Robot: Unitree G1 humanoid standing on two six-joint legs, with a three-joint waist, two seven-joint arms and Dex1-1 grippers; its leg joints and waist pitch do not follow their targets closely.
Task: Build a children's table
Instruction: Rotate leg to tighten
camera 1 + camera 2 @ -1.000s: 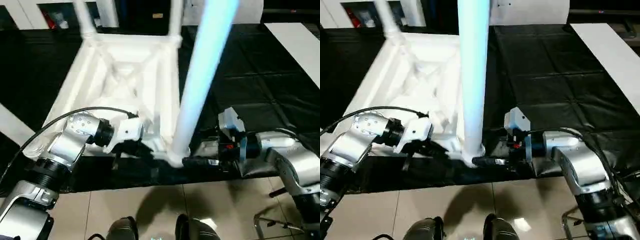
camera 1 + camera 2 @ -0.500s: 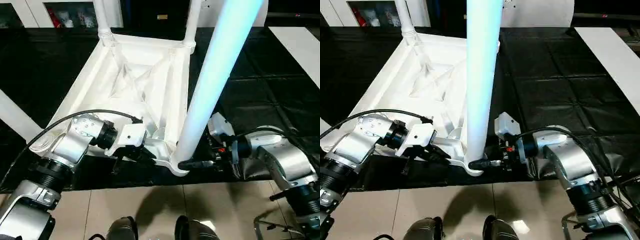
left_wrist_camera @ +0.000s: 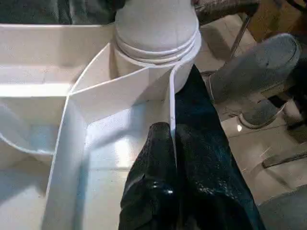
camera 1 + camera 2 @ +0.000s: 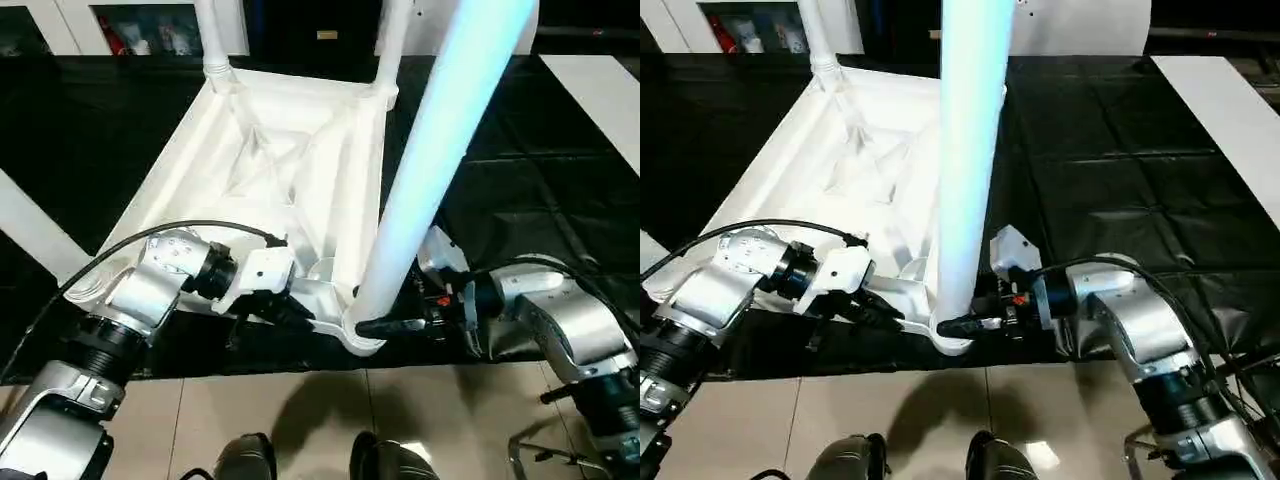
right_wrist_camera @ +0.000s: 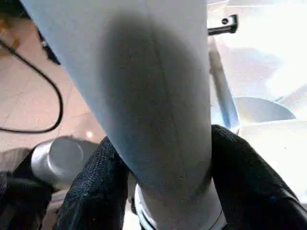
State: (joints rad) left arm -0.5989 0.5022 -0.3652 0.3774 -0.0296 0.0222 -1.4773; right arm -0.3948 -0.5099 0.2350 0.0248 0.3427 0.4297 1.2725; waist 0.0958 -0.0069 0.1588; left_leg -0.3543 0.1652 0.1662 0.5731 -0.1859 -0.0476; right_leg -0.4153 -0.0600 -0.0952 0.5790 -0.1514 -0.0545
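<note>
The white tabletop (image 4: 270,170) lies upside down on the black table, ribs facing up. Two white legs (image 4: 215,35) (image 4: 392,40) stand in its far corner sockets. A third leg (image 4: 430,170) rises from the near right socket (image 4: 362,335). My right gripper (image 4: 385,325) is shut on this leg's base, one black finger (image 5: 96,182) on each side of the tube. My left gripper (image 4: 300,312) is shut on the tabletop's thin near wall, its fingers (image 3: 160,163) pinching that wall next to the socket.
A flat white board (image 4: 600,90) lies at the far right on the black cover (image 4: 520,190). At the left edge a fourth white leg stands in the tabletop's near left socket. The table's near edge runs just under my grippers, with tiled floor (image 4: 300,410) and my feet (image 4: 245,455) below.
My right gripper's fingers have closed in on the base of the near right leg. The left gripper keeps its grip. The whole view has shifted a little.
</note>
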